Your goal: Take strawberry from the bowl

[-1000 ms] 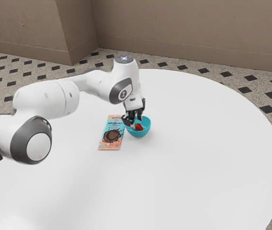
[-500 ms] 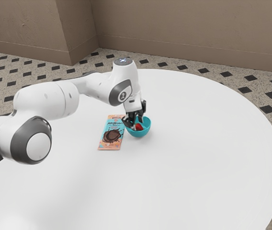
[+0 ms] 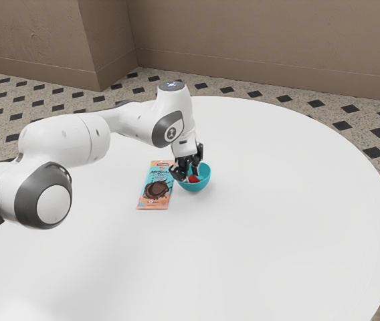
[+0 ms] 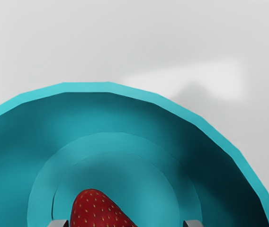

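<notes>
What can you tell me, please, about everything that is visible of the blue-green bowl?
The bowl is blue-green, round and open at the top, with a slightly faceted rim and ring-shaped steps toward its bottom. It looks smooth, perhaps plastic. It stands upright on the white table, with the red strawberry inside. Beside it, toward the exterior view's left, lies a chocolate package; I cannot tell whether they touch. My open gripper reaches down at the bowl; contact is unclear.
</notes>
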